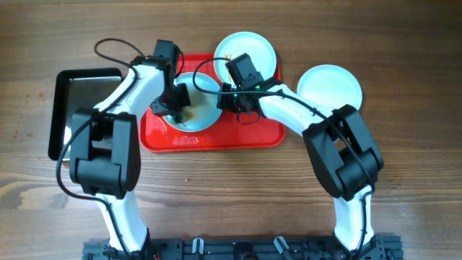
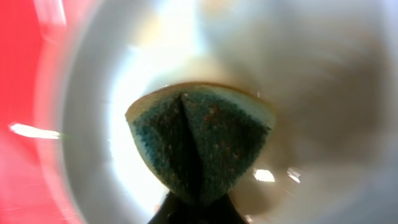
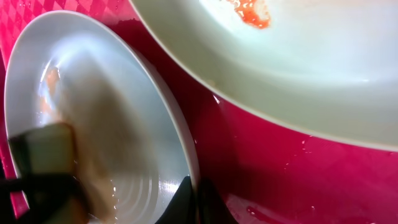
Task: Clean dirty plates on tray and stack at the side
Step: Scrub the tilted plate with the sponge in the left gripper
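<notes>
The red tray (image 1: 253, 133) holds two pale plates. On the nearer plate (image 1: 203, 112) my left gripper (image 1: 175, 108) is shut on a folded green sponge (image 2: 199, 143), which presses flat against the plate's wet inside (image 2: 323, 93). My right gripper (image 3: 196, 196) is shut on that same plate's right rim (image 3: 180, 137), one finger inside and one outside. The far plate (image 1: 253, 47) lies at the tray's back edge and shows an orange sauce smear (image 3: 252, 12). A third plate (image 1: 330, 87) rests on the table right of the tray and looks clean.
A black metal tray (image 1: 86, 79) with a shiny bottom sits left of the red tray. The left arm reaches over the red tray's left side, the right arm over its right side to the middle. Water droplets lie on the tray floor (image 3: 280, 168).
</notes>
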Controlling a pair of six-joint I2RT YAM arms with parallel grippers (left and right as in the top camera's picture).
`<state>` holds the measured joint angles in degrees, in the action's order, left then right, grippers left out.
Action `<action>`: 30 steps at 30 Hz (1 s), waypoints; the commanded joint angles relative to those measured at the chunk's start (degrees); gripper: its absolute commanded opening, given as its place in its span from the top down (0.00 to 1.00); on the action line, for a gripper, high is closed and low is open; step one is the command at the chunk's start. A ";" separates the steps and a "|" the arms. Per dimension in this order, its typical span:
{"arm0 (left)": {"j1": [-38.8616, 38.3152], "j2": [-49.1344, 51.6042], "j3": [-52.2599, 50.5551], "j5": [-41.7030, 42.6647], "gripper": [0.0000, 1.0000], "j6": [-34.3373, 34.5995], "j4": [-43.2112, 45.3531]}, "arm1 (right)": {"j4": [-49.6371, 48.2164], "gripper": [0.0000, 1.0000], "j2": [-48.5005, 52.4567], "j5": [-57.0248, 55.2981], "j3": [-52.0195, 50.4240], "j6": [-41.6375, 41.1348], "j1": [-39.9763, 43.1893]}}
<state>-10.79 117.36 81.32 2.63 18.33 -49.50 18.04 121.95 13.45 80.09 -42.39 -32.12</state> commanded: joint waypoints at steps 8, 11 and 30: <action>-2.16 4.26 -0.09 12.09 0.96 -4.55 11.37 | -0.09 0.96 1.49 1.20 0.90 0.02 -0.15; -0.90 4.48 -0.09 5.20 0.96 -4.35 15.85 | -0.09 0.96 1.49 1.20 0.92 0.04 -0.17; 5.77 4.46 -0.07 18.36 0.96 -13.77 -8.90 | -0.72 0.96 1.49 1.62 0.92 0.00 -0.17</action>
<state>-5.13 119.46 83.50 9.10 11.05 -54.17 17.47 121.95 15.62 80.09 -41.76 -32.71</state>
